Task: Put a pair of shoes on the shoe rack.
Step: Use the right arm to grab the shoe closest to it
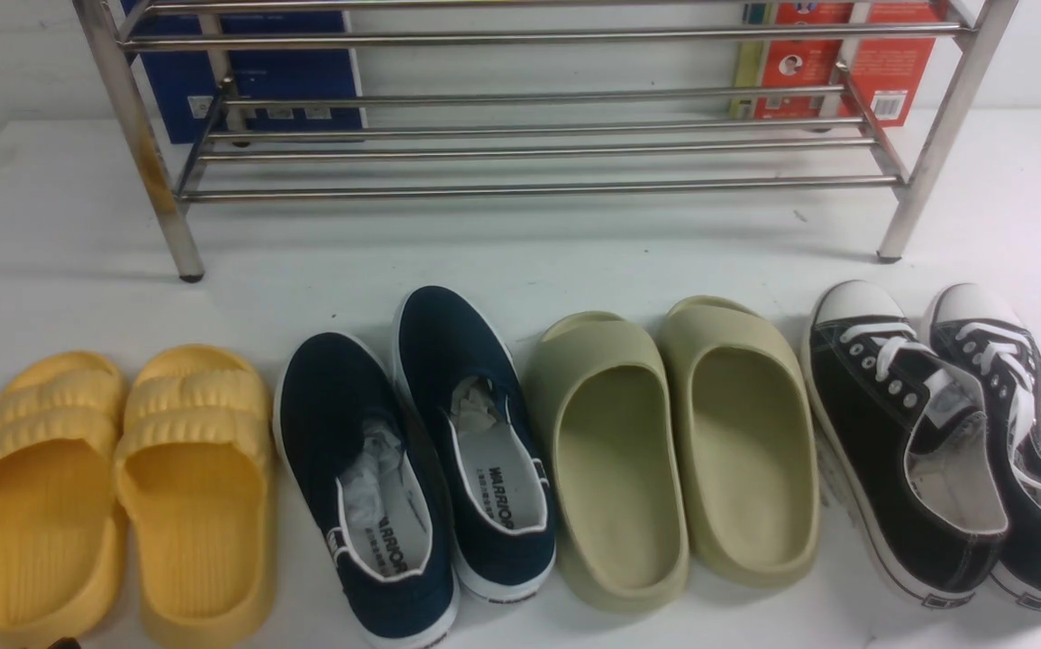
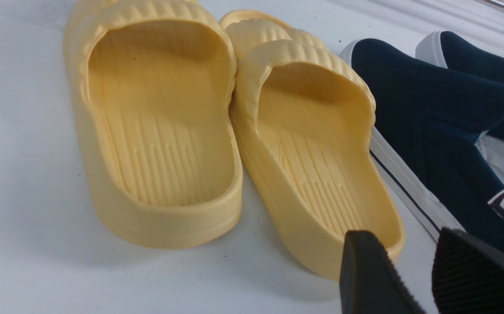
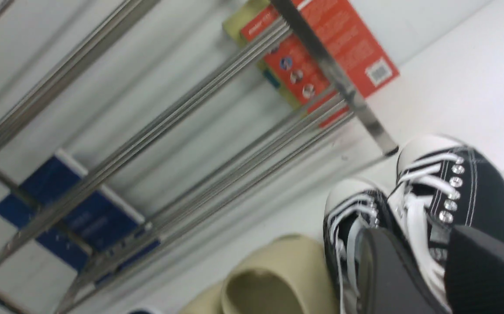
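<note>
White tabletop (image 1: 520,261): wrist views alone show left fingers (image 2: 365,279) and right fingers (image 3: 387,279) (both parted, empty).

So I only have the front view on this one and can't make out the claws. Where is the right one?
Observer: The right claw is aimed at the black sneakers, open and holding nothing.
Operator: And the left?
Observer: The left claw is open too. It sits by the heel of the yellow slipper that lies next to the navy shoe.
Operator: Gripping either?
Observer: No, neither one is between its jaws.
</note>
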Tool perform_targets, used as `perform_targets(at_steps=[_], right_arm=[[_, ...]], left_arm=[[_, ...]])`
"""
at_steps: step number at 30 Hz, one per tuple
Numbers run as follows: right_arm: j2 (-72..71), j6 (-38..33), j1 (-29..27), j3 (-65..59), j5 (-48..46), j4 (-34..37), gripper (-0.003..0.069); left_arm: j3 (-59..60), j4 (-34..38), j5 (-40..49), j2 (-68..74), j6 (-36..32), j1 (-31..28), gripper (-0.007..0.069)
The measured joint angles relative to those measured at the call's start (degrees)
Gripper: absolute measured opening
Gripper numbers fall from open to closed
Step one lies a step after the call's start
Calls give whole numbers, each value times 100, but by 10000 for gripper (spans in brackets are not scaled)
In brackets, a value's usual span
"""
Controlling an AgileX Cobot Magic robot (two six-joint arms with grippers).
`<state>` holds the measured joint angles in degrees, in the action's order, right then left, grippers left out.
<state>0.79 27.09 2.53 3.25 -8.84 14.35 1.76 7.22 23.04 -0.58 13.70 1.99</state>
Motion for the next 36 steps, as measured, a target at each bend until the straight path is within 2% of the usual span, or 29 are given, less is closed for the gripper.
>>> perform_targets(at_steps=[2, 5, 6, 8, 12, 15, 20, 22, 23, 24, 25, 27, 28, 30, 33, 36], right_arm=[[467, -268, 231, 741, -999, -152, 235], [1804, -1045, 612, 2229, -2908, -481, 185], [1804, -1097, 631, 2320, -3028, -481, 181], [2981, -1604, 802, 3293, -4289, -691, 123], [4569, -1956, 879, 4240, -5307, -1038, 28], [5218, -2015, 956, 4493, -5386, -1085, 14], [6390, -2008, 1804, 4744, -4885, -1166, 42], [6718, -1971, 2047, 4749, -4599, -1277, 100], [6745, -1962, 2077, 4749, -4541, -1283, 107], [6952, -1926, 2152, 4749, -4282, -1300, 176], [6976, -1926, 2152, 4749, -4282, -1300, 186], [7334, -1875, 2159, 4755, -3880, -1289, 335], [7395, -1870, 2159, 4755, -3859, -1287, 345], [7830, -1846, 2159, 4765, -3614, -1320, 449], [8298, -1661, 2170, 4776, -3350, -1512, 481], [8660, -1362, 2170, 4786, -3085, -1779, 454]], left_arm=[[0, 0, 0, 0, 0, 0, 240], [0, 0, 0, 0, 0, 0, 240], [0, 0, 0, 0, 0, 0, 240], [0, 0, 0, 0, 0, 0, 240], [0, 0, 0, 0, 0, 0, 240], [0, 0, 0, 0, 0, 0, 240], [0, 0, 0, 0, 0, 0, 240], [0, 0, 0, 0, 0, 0, 240], [0, 0, 0, 0, 0, 0, 240], [0, 0, 0, 0, 0, 0, 240], [0, 0, 0, 0, 0, 0, 240], [0, 0, 0, 0, 0, 0, 240], [0, 0, 0, 0, 0, 0, 240], [0, 0, 0, 0, 0, 0, 240], [0, 0, 0, 0, 0, 0, 240], [0, 0, 0, 0, 0, 0, 240]])
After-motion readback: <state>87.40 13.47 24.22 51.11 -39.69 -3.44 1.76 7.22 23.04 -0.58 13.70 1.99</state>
